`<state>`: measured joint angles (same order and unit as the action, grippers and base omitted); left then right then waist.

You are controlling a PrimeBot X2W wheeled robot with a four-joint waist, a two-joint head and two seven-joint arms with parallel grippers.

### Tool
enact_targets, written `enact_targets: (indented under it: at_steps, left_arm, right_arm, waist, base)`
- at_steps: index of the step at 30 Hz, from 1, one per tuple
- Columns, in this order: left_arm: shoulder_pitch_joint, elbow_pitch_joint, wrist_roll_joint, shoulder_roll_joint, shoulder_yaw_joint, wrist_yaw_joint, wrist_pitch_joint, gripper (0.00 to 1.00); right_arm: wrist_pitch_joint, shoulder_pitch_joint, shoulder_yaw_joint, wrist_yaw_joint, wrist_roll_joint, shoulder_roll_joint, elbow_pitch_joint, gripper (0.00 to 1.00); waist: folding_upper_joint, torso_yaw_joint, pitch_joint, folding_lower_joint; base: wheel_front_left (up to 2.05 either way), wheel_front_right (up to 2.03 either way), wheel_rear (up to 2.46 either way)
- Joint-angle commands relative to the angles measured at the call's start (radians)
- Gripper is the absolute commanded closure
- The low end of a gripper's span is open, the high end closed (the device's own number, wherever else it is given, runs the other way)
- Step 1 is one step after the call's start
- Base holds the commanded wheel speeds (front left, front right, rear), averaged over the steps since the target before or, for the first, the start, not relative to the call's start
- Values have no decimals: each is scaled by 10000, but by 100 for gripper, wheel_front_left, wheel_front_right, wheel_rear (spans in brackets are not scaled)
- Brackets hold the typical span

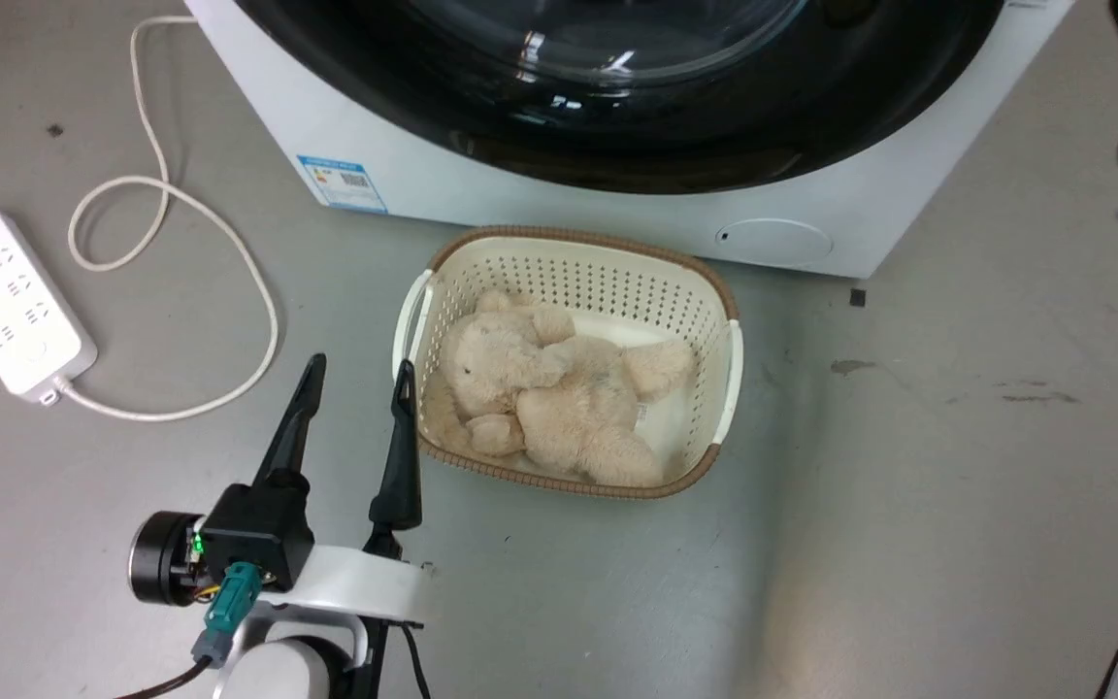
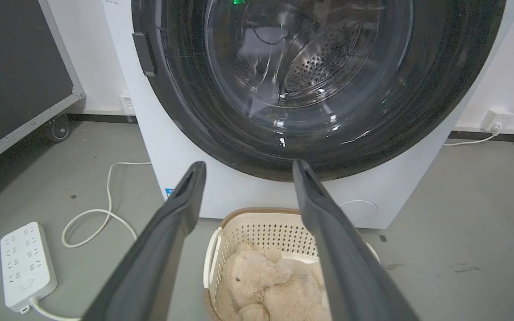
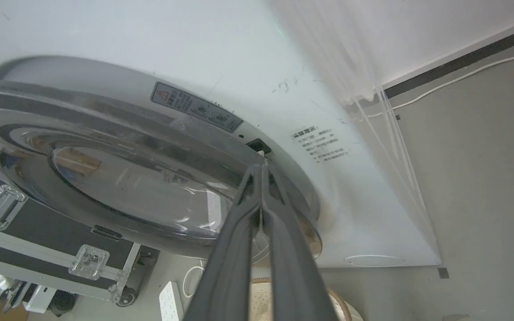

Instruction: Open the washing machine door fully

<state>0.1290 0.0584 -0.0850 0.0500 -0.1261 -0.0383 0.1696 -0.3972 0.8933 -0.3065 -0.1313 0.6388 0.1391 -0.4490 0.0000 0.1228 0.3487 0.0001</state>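
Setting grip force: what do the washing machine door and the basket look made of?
The washing machine door: glossy black ring, probably plastic, around a clear bowl, glass or plastic; highlights reflect and the drum shows through. The basket: matte cream plastic, by its moulded holes; brown rim looks woven.

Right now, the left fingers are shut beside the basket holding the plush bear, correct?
Not quite. The left fingers are spread open, not shut, as the left wrist view shows. The rest holds: they are beside the basket holding the plush bear.
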Motion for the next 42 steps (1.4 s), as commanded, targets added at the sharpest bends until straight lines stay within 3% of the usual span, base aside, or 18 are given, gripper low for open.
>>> enact_targets:
  at_steps: [1,12,30,42]
  left_arm:
    - [244,110,-50,3,-69,-57,109,0]
    - [434,384,-120,3,-300,-101,339,0]
    - [818,433,-365,3,-794,-271,714,0]
    - [725,358,-493,3,-911,-344,922,0]
  right_arm:
    - [-145,506,-232,3,285,75,-246,100]
    - [-1595,2152,-1141,3,1105,22,-1744,100]
    - [-3358,4278,-2474,5,1436,239,-3237,100]
    - [-5027,3882,-3093,6,1502,-109,-3459,100]
  waist:
    - [0,72,104,-1]
    - [0,312,638,-1]
    - [0,775,1345,-1]
    - [0,752,1125,-1]
  base:
    - [0,0,0]
    - [0,0,0]
    - [0,0,0]
    - [0,0,0]
